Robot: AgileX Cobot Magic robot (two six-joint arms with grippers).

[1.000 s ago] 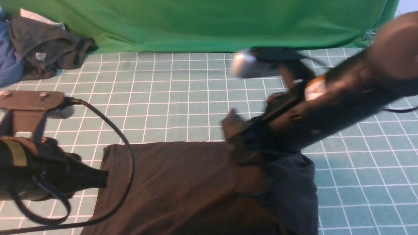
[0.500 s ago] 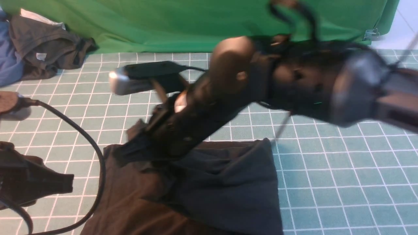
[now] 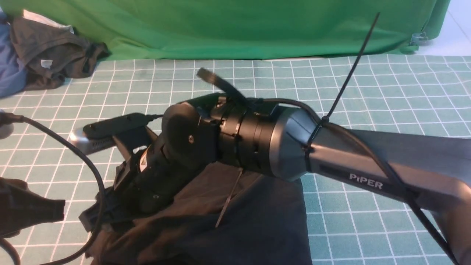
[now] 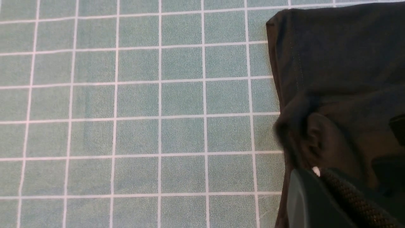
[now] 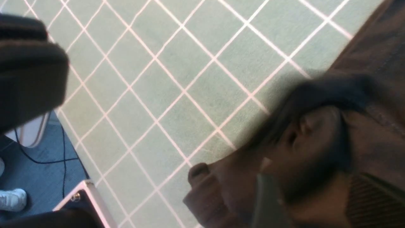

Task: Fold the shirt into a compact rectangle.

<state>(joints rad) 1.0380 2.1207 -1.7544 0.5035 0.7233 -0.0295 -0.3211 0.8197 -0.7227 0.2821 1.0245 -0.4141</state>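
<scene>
On mat, shirt front centre, garment pile back left

The gridded mat bears the shirt, with grey garment and blue garment far left.

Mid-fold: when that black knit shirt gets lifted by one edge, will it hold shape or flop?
Likely flops: the black soft-knit shirt lies in slack folds below the right pincer. Probably bunches rather than slides if pushed; its edge is already crumpled.
</scene>
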